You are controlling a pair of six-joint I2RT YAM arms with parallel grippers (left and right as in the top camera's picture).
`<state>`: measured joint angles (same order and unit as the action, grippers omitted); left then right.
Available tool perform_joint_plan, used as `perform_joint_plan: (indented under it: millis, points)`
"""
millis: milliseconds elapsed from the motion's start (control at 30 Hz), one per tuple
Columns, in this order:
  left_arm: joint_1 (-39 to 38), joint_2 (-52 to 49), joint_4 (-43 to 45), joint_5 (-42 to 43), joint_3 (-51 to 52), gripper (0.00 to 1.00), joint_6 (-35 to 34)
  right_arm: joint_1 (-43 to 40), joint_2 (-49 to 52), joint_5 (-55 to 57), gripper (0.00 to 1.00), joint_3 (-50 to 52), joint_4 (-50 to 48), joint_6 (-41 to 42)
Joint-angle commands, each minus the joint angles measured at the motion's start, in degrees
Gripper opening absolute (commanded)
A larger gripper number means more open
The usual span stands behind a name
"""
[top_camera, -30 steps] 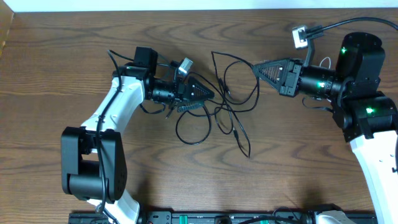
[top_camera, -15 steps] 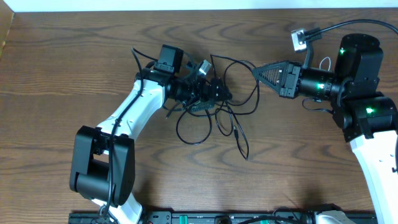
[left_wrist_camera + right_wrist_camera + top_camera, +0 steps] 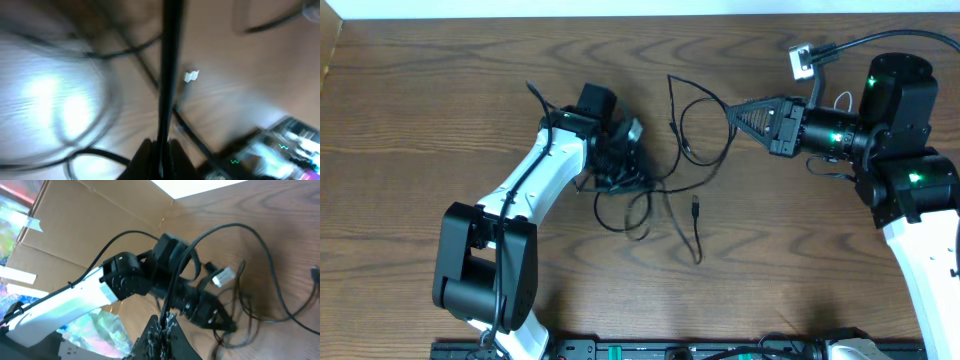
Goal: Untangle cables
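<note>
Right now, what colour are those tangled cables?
Black; the cables show best in the overhead view.

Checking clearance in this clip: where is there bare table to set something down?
Free: the table left of the left arm, and the front stretch between the trailing end of the cables and the right arm. Crowded: the middle, where cables loop between both arms.

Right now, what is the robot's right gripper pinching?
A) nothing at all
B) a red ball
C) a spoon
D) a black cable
D: in the right wrist view the right gripper is shut, and a black cable runs up from between its fingertips.
</note>
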<state>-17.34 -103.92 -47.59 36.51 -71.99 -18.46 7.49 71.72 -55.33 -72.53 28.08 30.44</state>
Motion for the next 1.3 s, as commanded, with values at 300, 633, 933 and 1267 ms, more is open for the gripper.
perform_joint_plan:
  millis: [300, 633, 933, 1267]
  points:
    - [7.21, 0.61, -11.74, -30.97, -0.24, 0.08, 3.85, -6.88, -0.37, -0.76, 0.01, 0.26, 0.39, -1.33]
    - [12.50, 0.61, -10.08, -13.09, -0.22, 0.08, 10.97, -9.51, -0.35, 0.33, 0.06, 0.28, 12.09, -11.93]
    - [12.50, 0.61, -8.02, -9.79, -0.22, 0.08, 10.95, -5.14, 0.26, 12.48, 0.49, 0.70, 25.18, -22.58]
    - [12.50, 0.57, -6.51, -10.45, -0.22, 0.08, 10.93, 9.60, 8.52, 18.82, 0.84, 2.38, 21.92, -24.22]
